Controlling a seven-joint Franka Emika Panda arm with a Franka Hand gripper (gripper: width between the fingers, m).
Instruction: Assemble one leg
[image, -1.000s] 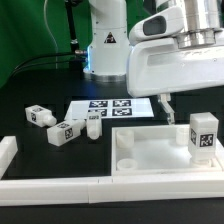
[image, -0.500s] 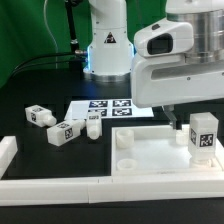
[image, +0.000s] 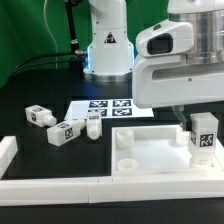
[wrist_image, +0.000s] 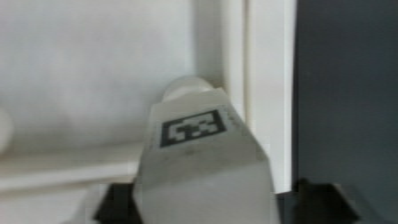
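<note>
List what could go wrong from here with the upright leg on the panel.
1. The leg stands upright close to the panel's corner. If the hand closes off-centre, it may tip the leg or shove it over the edge.
2. In the wrist view the fingers flank the leg with little clearance. One finger could touch first and twist the leg before a grip forms.

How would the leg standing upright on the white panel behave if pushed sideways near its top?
The leg is taller than wide and stands on a small end, so it would probably tip rather than slide. Its flat square sides suggest it would not roll. It looks like rigid plastic, likely stiff.
</note>
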